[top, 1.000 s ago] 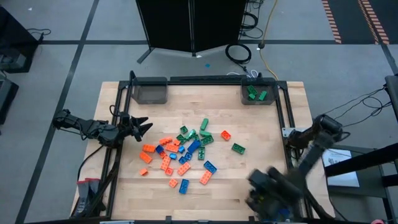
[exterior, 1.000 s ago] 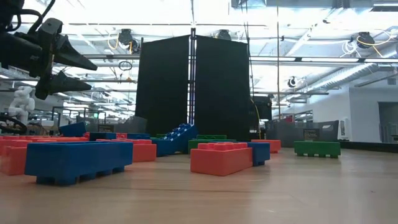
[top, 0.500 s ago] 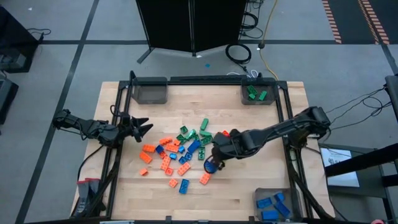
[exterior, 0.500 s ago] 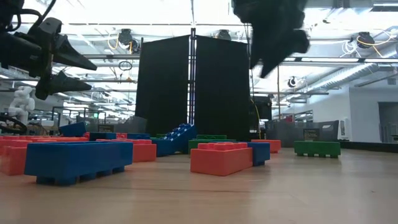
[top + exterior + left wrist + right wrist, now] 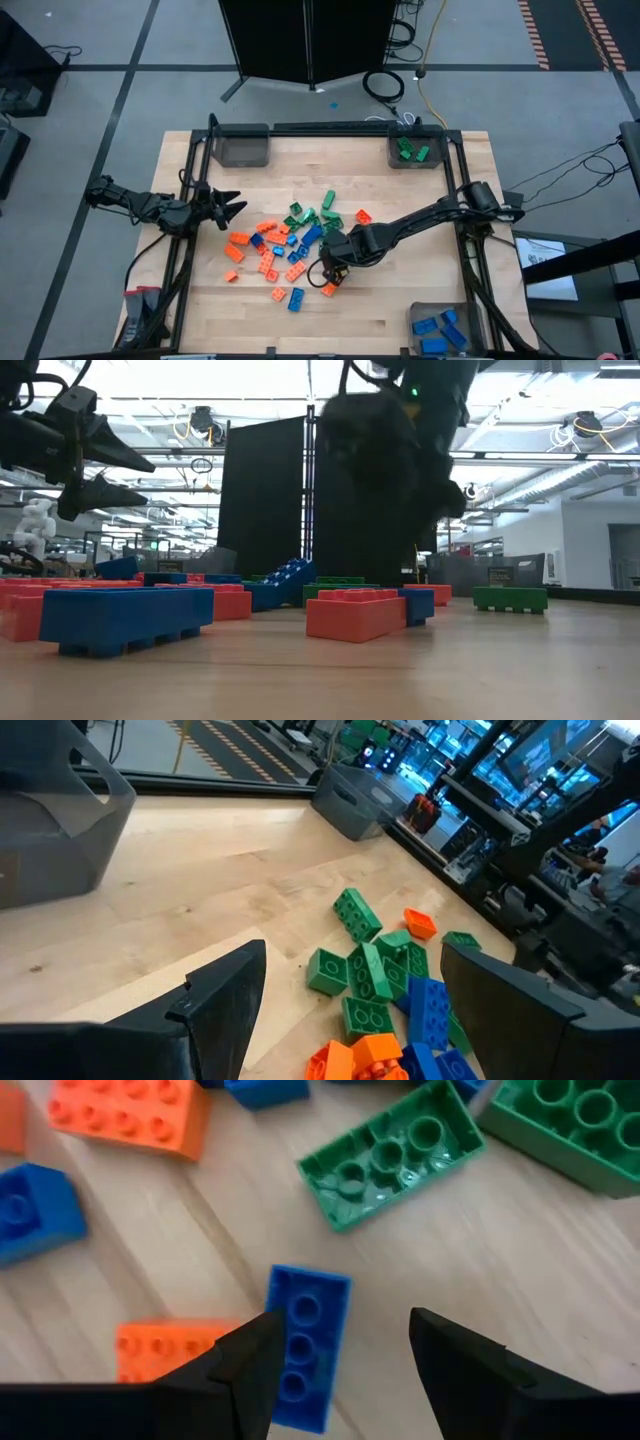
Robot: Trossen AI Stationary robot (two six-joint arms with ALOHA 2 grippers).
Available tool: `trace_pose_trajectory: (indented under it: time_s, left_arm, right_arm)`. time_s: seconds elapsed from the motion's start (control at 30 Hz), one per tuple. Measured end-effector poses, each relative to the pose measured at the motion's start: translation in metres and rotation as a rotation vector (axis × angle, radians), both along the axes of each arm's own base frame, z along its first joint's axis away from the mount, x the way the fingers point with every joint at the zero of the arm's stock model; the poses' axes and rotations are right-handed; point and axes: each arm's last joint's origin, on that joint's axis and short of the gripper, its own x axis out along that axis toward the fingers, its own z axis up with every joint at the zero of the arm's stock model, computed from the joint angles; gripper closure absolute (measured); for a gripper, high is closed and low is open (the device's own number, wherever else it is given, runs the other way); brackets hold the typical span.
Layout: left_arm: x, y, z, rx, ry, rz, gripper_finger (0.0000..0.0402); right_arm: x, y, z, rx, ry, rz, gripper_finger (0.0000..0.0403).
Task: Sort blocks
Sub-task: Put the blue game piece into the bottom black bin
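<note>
Orange, green and blue blocks [image 5: 290, 240] lie in a loose pile on the middle of the wooden table. My right gripper [image 5: 328, 272] hangs open over the pile's near right edge. In the right wrist view its fingers [image 5: 345, 1345] stand on either side of an oblong blue block [image 5: 305, 1348] that lies flat on the wood; whether a finger touches it, I cannot tell. An orange block [image 5: 165, 1350] lies beside it and a green one [image 5: 390, 1165] lies studs down. My left gripper [image 5: 230, 205] waits open at the table's left side, above the wood [image 5: 350, 960].
A grey bin [image 5: 243, 148] stands at the far left corner. Another bin [image 5: 415, 150] at the far right holds green blocks, and one [image 5: 443, 328] at the near right corner holds blue ones. A black frame runs along the table's far, left and right edges.
My right arm has swung from the near right bin toward the table's left and far side, out over the pile, then moved slightly nearer and lower over the blue block. The left arm has kept still.
</note>
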Motion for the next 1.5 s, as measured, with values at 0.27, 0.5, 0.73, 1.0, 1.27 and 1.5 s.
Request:
trace_pose_trajectory:
  time_s: [0.27, 0.5, 0.73, 1.0, 1.27, 1.5]
  left_arm:
    - [0.001, -0.001, -0.001, 0.006, 0.015, -0.039, 0.0098]
    - [0.001, -0.002, -0.001, -0.007, 0.017, -0.078, 0.0098]
    - [0.001, -0.002, -0.001, -0.009, 0.017, -0.085, 0.0098]
    - [0.001, -0.003, -0.001, -0.013, 0.018, -0.097, 0.0098]
    - [0.001, -0.003, -0.001, -0.013, 0.019, -0.097, 0.0098]
    - [0.002, -0.003, -0.001, -0.013, 0.020, -0.097, 0.0098]
  right_arm:
    - [0.005, 0.002, 0.001, 0.015, -0.053, 0.000, 0.0195]
    - [0.009, 0.006, -0.006, 0.021, -0.069, 0.006, 0.0195]
    - [0.009, 0.006, -0.015, 0.015, -0.030, 0.002, 0.0195]
    - [0.010, 0.010, -0.035, 0.046, 0.033, 0.020, 0.0203]
    - [0.009, 0.010, -0.032, 0.038, 0.038, 0.042, 0.0287]
    - [0.001, 0.004, 0.008, 0.002, 0.047, 0.051, 0.0287]
